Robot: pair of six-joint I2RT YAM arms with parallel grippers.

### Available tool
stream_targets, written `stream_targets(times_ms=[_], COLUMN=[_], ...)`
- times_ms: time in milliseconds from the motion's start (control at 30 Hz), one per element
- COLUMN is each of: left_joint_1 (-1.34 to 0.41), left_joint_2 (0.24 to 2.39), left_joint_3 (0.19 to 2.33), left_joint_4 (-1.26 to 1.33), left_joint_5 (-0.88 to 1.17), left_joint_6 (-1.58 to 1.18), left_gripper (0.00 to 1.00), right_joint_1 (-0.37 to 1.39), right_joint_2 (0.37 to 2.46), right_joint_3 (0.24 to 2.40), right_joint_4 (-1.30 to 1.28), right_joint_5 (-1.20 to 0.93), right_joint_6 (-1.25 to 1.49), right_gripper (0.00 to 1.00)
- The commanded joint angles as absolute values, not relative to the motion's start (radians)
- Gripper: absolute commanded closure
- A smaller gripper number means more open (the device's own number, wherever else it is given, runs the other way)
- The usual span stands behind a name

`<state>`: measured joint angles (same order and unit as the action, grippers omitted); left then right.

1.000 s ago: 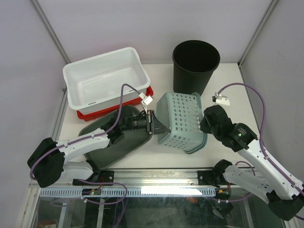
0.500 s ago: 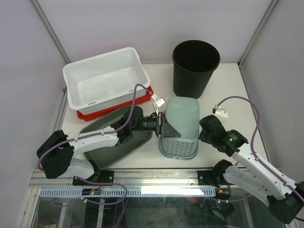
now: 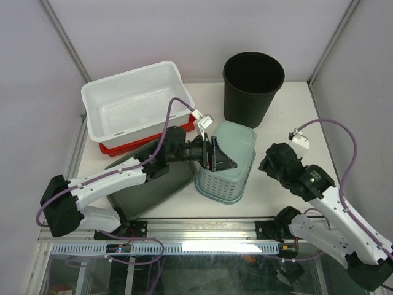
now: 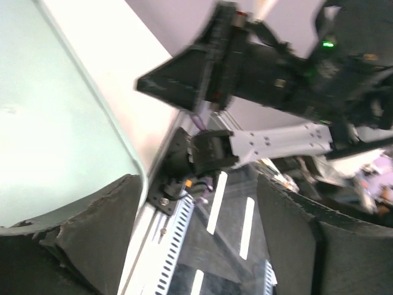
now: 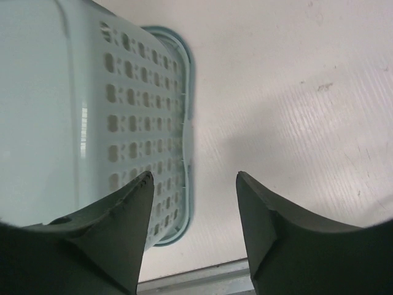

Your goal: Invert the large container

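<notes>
The large container (image 3: 135, 104), a deep white tub, stands upright with its open side up at the back left, resting on a red tray (image 3: 150, 146). Neither gripper touches it. My left gripper (image 3: 227, 157) is open, hovering over the flat bottom of an upturned pale green perforated basket (image 3: 236, 178) in mid-table. In the left wrist view that gripper (image 4: 199, 203) holds nothing, with the basket (image 4: 55, 123) at its left. My right gripper (image 3: 268, 164) is open just right of the basket. The right wrist view shows its jaws (image 5: 195, 178) empty over bare table beside the basket (image 5: 92, 123).
A tall round black bucket (image 3: 253, 86) stands at the back, right of the tub. A dark grey-green tray (image 3: 144, 184) lies under my left arm. The metal front rail (image 3: 202, 230) runs along the table's near edge.
The green basket went from lying on its side to resting upside down. Both grippers opened and let it go. The right gripper stayed beside the basket.
</notes>
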<state>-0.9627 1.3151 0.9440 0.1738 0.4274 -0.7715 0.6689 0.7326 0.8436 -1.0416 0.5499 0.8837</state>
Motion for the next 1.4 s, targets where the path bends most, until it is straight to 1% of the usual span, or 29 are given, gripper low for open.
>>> stream_targets(times_ms=[0,67,133,333,467,600,733,867,967,1067,1167,1267,1367], left_joint_1=[-0.957,-0.931,-0.885,-0.791,-0.792,-0.814,-0.891,-0.95,-0.969,-0.965,-0.96,-0.945,-0.941], left_joint_2=[1.195,1.178,1.171,1.223,1.306,1.408,1.561,1.751,1.808,1.728,1.577,1.396,1.184], left_joint_3=[1.049,1.061,1.054,1.012,1.001,1.052,1.172,1.294,1.356,1.333,1.267,1.195,1.106], left_joint_4=[-0.157,-0.244,-0.298,-0.322,-0.228,-0.126,-0.045,0.132,0.231,0.219,0.114,-0.025,-0.134], left_joint_5=[0.135,0.067,0.047,0.106,0.229,0.335,0.382,0.48,0.542,0.498,0.395,0.242,0.009], left_joint_6=[-0.604,-0.591,-0.589,-0.572,-0.557,-0.566,-0.603,-0.734,-0.796,-0.761,-0.682,-0.621,-0.62], left_gripper=[0.18,0.13,0.1,0.07,0.07,0.08,0.09,0.11,0.13,0.1,0.05,0.02,0.01], right_joint_1=[0.666,0.666,0.667,0.666,0.665,0.666,0.665,0.666,0.665,0.666,0.666,0.665,0.667], right_joint_2=[0.659,0.619,0.583,0.532,0.551,0.561,0.552,0.536,0.534,0.545,0.568,0.618,0.699], right_joint_3=[0.968,0.987,0.996,1.014,1.035,1.064,1.119,1.19,1.225,1.238,1.219,1.189,1.152], right_joint_4=[-1.07,-1.048,-1.024,-0.995,-1.014,-1.031,-1.074,-1.109,-1.129,-1.134,-1.103,-1.051,-0.947], right_joint_5=[0.596,0.569,0.541,0.507,0.497,0.49,0.514,0.539,0.542,0.504,0.436,0.362,0.209], right_joint_6=[0.838,0.812,0.795,0.786,0.787,0.788,0.793,0.79,0.777,0.739,0.684,0.648,0.593], right_gripper=[0.38,0.35,0.34,0.3,0.29,0.28,0.27,0.27,0.27,0.27,0.27,0.27,0.28])
